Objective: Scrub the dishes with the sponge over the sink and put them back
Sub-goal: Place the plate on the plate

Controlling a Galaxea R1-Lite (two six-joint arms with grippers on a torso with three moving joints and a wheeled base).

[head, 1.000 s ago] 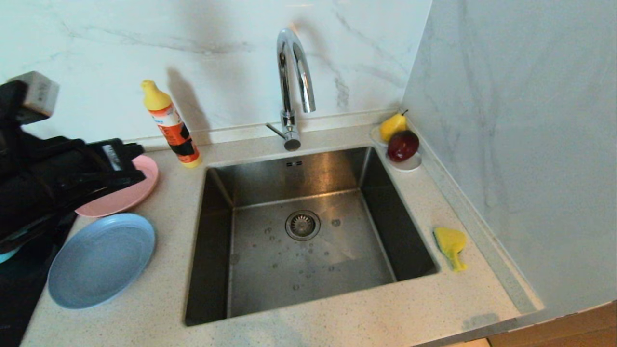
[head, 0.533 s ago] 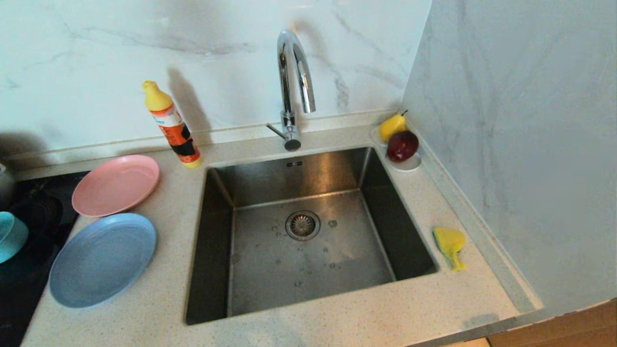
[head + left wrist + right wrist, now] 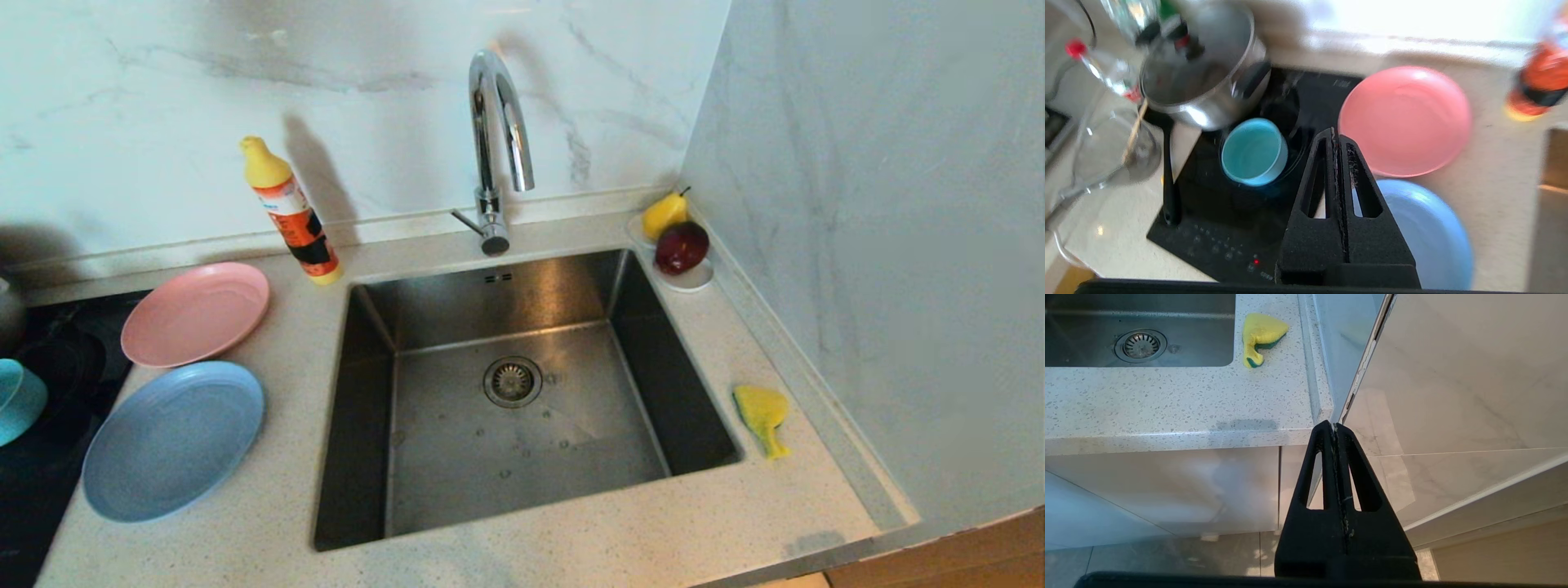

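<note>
Two plates lie at the counter's (image 3: 269,523) left edge: one pink plate (image 3: 196,314) behind one pale-blue plate (image 3: 173,441). One teal bowl (image 3: 1254,151) sits on the hob (image 3: 1216,220). One sponge (image 3: 762,415) lies right of the sink (image 3: 457,465). The left gripper (image 3: 1337,136) and right gripper (image 3: 1334,430) are both closed, empty.

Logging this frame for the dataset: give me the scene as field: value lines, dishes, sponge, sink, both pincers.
pink plate: round pink plastic plate on counter, left of sink
blue plate: round pale-blue plastic plate on counter, nearer than the pink one
bowl: small teal bowl on black cooktop
sponge: yellow sponge with green face on counter, right of sink
sink: square steel basin, no dishes inside
left pincer: shut, empty, above plates
right pincer: shut, empty, parked just past counter's front edge
</note>
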